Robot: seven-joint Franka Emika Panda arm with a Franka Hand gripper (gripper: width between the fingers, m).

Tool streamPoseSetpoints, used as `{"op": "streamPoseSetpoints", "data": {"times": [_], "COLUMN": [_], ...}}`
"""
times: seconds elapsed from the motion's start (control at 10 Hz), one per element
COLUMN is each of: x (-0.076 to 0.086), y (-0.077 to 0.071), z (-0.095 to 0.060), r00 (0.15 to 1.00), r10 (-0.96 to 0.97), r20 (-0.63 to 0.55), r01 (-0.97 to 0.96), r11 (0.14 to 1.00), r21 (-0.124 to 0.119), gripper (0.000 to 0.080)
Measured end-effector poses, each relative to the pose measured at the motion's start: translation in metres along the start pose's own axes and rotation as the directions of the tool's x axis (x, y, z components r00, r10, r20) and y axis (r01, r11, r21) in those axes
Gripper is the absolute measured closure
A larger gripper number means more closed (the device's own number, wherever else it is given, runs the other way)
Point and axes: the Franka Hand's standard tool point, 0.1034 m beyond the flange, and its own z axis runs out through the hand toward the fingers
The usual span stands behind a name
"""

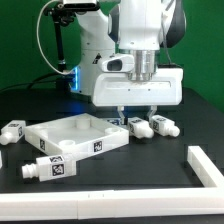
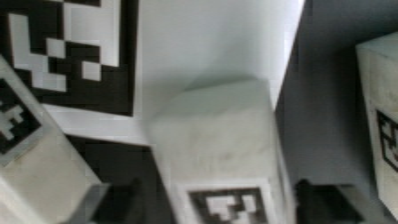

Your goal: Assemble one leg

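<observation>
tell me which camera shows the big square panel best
The exterior view: the panel shows almost whole, raised corners and side tags included. The wrist view is close and blurred; a large tag there may be the panel's, but I cannot tell.

Exterior view facing the arm (image 1: 140,40) from slightly above, wrist view very close on a leg (image 2: 222,140)

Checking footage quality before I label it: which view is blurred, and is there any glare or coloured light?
Wrist view: out of focus, the leg and tags have soft edges. Exterior view: sharper and evenly lit, the white panel is bright on the dark table, with a blue glow behind the arm.
</observation>
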Motion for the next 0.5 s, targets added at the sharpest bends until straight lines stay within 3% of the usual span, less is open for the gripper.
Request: {"op": "streamPoseSetpoints", "data": {"times": [0.1,0.2,0.4,0.5], "x": [0.0,0.0,-0.002,0.0], "y": [0.0,0.0,0.002,0.007], "z": [0.0,0.0,-0.001,-0.017], "r00": [1.0,1.0,1.0,0.998], "r10": [0.0,0.0,-0.011,-0.008], "r20": [0.0,0.0,0.022,0.055], "r01": [0.0,0.0,0.011,0.007], "r11": [1.0,1.0,1.0,1.0], "r21": [0.0,0.0,0.003,0.023], "gripper": [0.0302,0.0183,0.0158,0.0151]}}
